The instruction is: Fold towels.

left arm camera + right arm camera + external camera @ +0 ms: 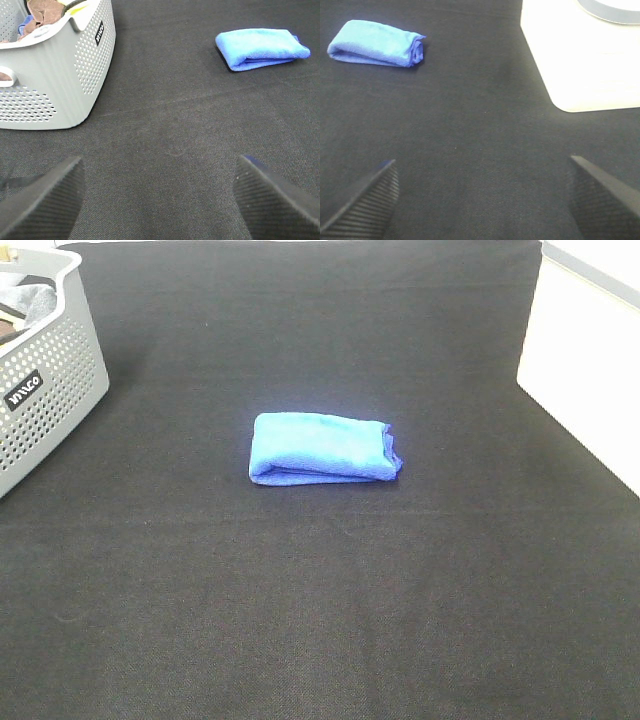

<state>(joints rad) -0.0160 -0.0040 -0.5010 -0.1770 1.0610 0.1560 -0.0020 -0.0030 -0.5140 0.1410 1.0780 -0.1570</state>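
Black fabric covers the work surface [320, 620] from edge to edge. At far left stands a perforated grey basket [45, 400] holding loose cloths; in the left wrist view brown and grey pieces show over its rim. At centre lies the blue towel [322, 448], folded into a compact, thick rectangle, layered edges facing the camera side, well apart from the basket. At right, a white block [585, 370] borders the cloth.

Left gripper [160, 200]: fingers spread wide, nothing between them, hovering over bare cloth near the basket. Right gripper [482, 200]: fingers likewise spread and empty, near the white block. Neither touches the towel.

Judgement: the fold appears complete or nearly so.

Hazards from this state:
- The thick bundle may spring open if a finger catches only the top layer.
- Pinching the black surface cloth along with the towel would drag both.
- A one-sided grasp could skew the stacked layers.
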